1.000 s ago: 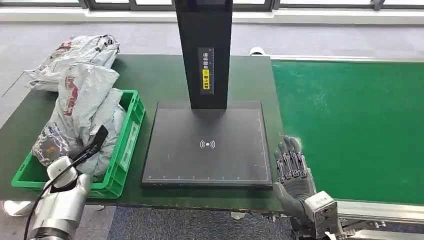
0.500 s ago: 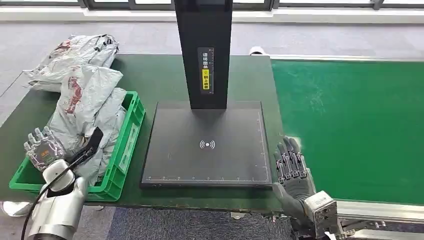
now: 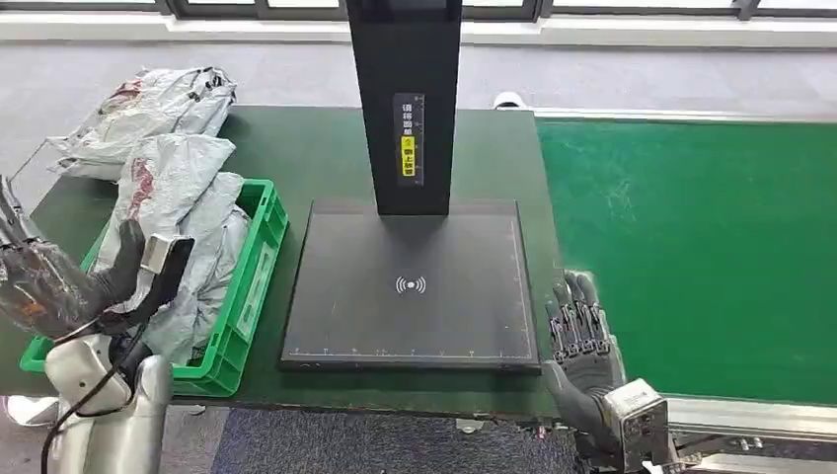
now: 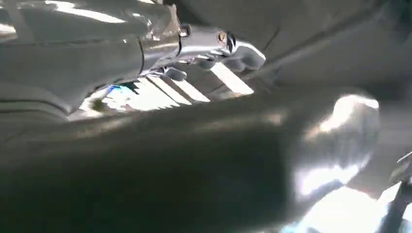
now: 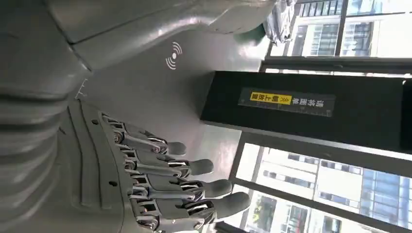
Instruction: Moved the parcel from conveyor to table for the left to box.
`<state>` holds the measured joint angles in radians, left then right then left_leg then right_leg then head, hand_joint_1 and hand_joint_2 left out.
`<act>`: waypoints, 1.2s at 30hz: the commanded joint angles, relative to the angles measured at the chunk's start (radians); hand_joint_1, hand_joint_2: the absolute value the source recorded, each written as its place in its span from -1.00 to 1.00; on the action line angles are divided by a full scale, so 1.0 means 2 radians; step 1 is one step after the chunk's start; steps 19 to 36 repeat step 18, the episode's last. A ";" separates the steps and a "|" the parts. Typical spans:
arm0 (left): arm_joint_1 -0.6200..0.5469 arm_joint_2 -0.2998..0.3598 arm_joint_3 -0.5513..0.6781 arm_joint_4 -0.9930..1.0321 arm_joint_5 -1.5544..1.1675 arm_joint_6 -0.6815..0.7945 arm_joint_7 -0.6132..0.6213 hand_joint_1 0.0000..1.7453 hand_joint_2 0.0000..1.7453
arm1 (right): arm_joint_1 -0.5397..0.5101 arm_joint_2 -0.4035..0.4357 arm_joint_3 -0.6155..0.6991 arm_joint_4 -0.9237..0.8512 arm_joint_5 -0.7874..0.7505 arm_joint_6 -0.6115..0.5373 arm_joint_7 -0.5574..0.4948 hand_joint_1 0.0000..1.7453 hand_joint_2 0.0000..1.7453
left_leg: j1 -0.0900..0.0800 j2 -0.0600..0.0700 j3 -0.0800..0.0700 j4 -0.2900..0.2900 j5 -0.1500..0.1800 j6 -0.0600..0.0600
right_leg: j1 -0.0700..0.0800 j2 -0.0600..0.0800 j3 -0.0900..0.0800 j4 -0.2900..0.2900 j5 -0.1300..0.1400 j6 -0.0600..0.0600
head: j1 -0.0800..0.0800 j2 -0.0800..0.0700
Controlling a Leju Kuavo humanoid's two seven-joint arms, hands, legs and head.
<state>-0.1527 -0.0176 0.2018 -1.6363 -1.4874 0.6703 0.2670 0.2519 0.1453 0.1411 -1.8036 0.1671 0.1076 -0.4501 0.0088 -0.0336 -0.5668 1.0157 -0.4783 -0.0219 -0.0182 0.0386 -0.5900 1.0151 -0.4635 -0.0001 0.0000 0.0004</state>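
Note:
Several grey plastic parcels [image 3: 176,202] with red print lie heaped in the green crate [image 3: 255,281] at the table's left. My left hand [image 3: 54,286] is lifted near the crate's front left corner, fingers spread and nothing in it; the left wrist view is a blur. By the table's front right corner, beside the conveyor, my right hand [image 3: 579,336] is held flat with fingers straight and apart, empty. The right wrist view shows that hand [image 5: 145,189] with its fingers [image 5: 194,167] stretched out beside the scanner plate [image 5: 155,87].
A black scanner plate [image 3: 410,326] with a tall black post [image 3: 405,99] fills the table's middle. More grey parcels [image 3: 148,109] lie at the table's back left. The green conveyor belt [image 3: 691,247] runs along the right with nothing on it.
My left hand has come up from the crate toward the camera and out to the left, fingers spreading. The parcels in the crate settled a little. My right hand has barely moved.

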 commanded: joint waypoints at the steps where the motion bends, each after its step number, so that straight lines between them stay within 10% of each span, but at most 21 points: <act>1: 0.024 -0.069 -0.012 -0.191 0.011 0.014 -0.089 -1.00 -1.00 | 0.013 0.007 -0.029 0.005 -0.001 -0.011 -0.006 -1.00 1.00 | 0.000 0.001 0.000 0.000 0.000 0.000 | 0.001 -0.002 0.001 -0.001 0.000 0.000 | 0.000 0.000; 3: 0.038 -0.076 -0.062 -0.150 0.194 0.014 -0.202 -1.00 -1.00 | 0.029 0.008 -0.033 -0.005 -0.001 -0.024 -0.012 -1.00 1.00 | 0.001 0.000 -0.001 0.001 0.000 0.000 | 0.001 -0.003 0.000 0.000 0.000 0.000 | 0.000 0.000; 4: 0.036 -0.050 -0.121 -0.123 0.316 -0.076 -0.211 -1.00 1.00 | 0.039 0.010 -0.040 -0.015 -0.001 -0.025 -0.013 -1.00 1.00 | 0.001 0.000 -0.001 0.001 0.000 0.001 | 0.002 -0.004 0.000 -0.001 0.000 0.000 | 0.000 0.000; 7: 0.037 -0.044 -0.145 -0.035 0.566 -0.297 -0.264 -1.00 1.00 | 0.035 0.008 -0.055 -0.002 -0.004 -0.002 -0.007 -1.00 1.00 | 0.000 -0.003 0.001 -0.001 0.001 0.001 | 0.000 -0.006 0.002 -0.001 -0.001 0.000 | 0.000 0.000; 17: 0.067 -0.078 -0.161 0.131 0.754 -0.496 -0.275 -1.00 1.00 | -0.022 0.007 -0.047 0.100 0.002 0.012 0.027 -1.00 1.00 | 0.000 0.002 0.002 -0.002 0.000 0.001 | 0.000 0.000 0.003 -0.002 0.000 0.001 | 0.000 0.000; 36: 0.068 -0.084 -0.171 0.163 0.754 -0.501 -0.282 -1.00 1.00 | -0.028 0.008 -0.044 0.119 0.004 0.013 0.031 -1.00 1.00 | 0.000 0.002 0.003 -0.002 0.000 0.001 | 0.001 -0.001 0.003 -0.003 0.000 0.000 | 0.000 0.000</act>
